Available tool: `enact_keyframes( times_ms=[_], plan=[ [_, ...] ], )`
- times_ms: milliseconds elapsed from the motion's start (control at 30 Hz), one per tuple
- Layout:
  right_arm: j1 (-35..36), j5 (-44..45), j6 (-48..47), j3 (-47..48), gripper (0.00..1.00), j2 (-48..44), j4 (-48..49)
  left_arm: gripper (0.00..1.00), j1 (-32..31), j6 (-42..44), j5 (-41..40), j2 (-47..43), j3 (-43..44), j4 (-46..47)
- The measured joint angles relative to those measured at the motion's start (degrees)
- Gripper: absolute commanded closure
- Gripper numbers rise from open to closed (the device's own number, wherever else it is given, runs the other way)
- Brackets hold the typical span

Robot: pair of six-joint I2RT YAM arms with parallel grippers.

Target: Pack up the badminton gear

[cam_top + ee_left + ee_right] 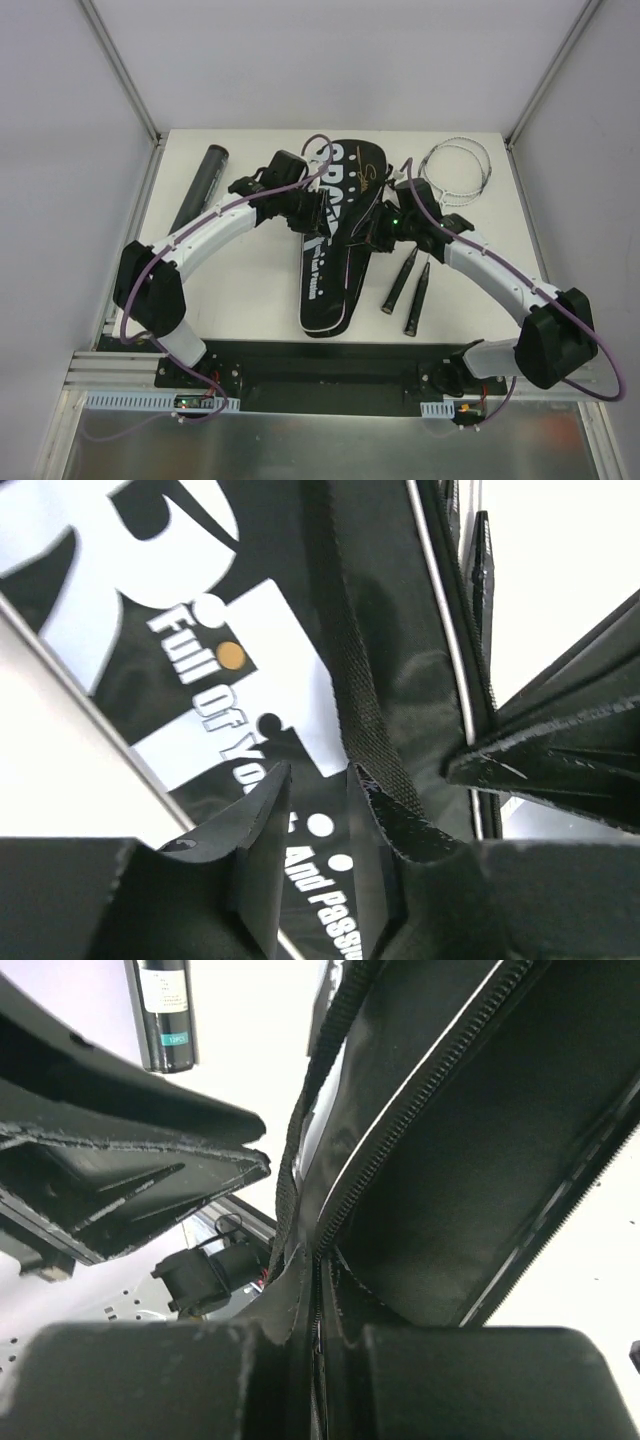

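Observation:
The black bag (325, 290), with white lettering, lies lengthwise in the middle of the table. My left gripper (318, 215) hovers low over its printed top. In the left wrist view that gripper (318, 775) is open by a narrow gap with only the bag's print (200, 630) showing through, and the woven strap (350, 660) runs beside one finger. My right gripper (378, 232) is at the bag's right edge. It (318, 1280) is shut on the zippered edge (430, 1080), lifting the flap. Two rackets lie to the right, with hoops (455, 170) far and handles (400, 283) near.
A long black tube (203, 185) lies at the table's far left, also seen in the right wrist view (165, 1010). The two grippers are close together over the bag. White walls enclose the table on three sides.

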Motion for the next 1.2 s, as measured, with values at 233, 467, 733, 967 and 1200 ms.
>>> enact_keyframes(
  times_ms=[233,467,733,967,1200],
  plan=[
    [1.20,3.85,-3.91,4.50,0.99,-1.18,-9.57,0.22,-0.39,1.64,1.11,-0.24,4.09,-3.19],
    [1.46,5.77,-0.94,8.92,0.99,-0.70,-16.22,0.12,-10.62,3.98,-4.48,-6.69,4.09,-4.15],
    [1.66,8.37,7.63,16.98,0.99,-0.42,-24.83,0.07,-18.69,9.64,-14.01,-6.32,4.09,-4.48],
    [2.14,11.17,13.38,17.59,0.99,-0.44,-27.30,0.16,-20.94,12.98,-23.58,-2.25,6.84,-6.23],
    [2.80,15.13,16.37,17.59,0.99,-0.35,-27.39,0.77,-21.90,15.76,-27.21,0.20,9.49,-6.88]
  ],
)
